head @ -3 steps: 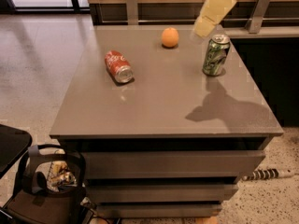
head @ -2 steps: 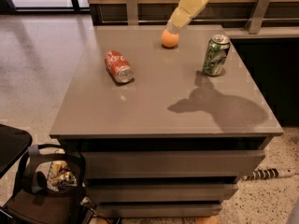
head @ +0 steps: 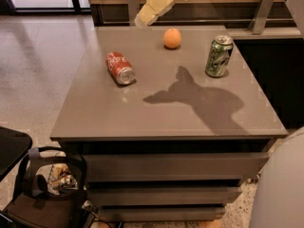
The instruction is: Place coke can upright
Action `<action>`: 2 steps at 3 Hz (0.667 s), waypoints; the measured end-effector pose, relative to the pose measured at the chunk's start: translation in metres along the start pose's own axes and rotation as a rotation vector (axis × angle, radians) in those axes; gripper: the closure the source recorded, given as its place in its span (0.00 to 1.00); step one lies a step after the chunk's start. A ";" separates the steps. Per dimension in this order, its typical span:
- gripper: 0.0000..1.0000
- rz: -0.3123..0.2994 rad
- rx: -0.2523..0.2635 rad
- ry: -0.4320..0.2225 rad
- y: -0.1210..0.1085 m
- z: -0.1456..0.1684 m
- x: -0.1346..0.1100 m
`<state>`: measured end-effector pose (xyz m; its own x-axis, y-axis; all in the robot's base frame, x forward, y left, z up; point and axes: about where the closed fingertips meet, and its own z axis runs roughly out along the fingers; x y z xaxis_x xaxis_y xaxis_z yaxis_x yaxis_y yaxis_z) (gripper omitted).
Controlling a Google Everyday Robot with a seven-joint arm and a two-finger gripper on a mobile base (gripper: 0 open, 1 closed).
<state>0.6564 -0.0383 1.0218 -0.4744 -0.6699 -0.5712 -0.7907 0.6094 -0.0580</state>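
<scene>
The red coke can (head: 120, 68) lies on its side on the left part of the grey table (head: 161, 122), its silver end facing the front right. My gripper (head: 145, 16) hangs high over the table's far edge, above and behind the can, well apart from it. It casts a shadow on the middle of the table. It holds nothing that I can see.
An orange (head: 172, 38) sits near the far edge. A green-and-white can (head: 218, 56) stands upright at the far right. A dark chair with a basket (head: 45, 184) stands at the lower left of the table. A railing runs behind the table.
My gripper has moved left, from above the green-and-white can, past the orange, to over the middle of the table's far edge. The cans and the orange have not moved.
</scene>
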 end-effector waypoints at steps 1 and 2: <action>0.00 0.000 0.000 0.000 0.000 0.000 0.000; 0.00 -0.011 0.000 0.022 0.003 0.013 -0.012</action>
<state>0.6653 -0.0229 1.0182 -0.4737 -0.6858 -0.5526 -0.7960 0.6018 -0.0646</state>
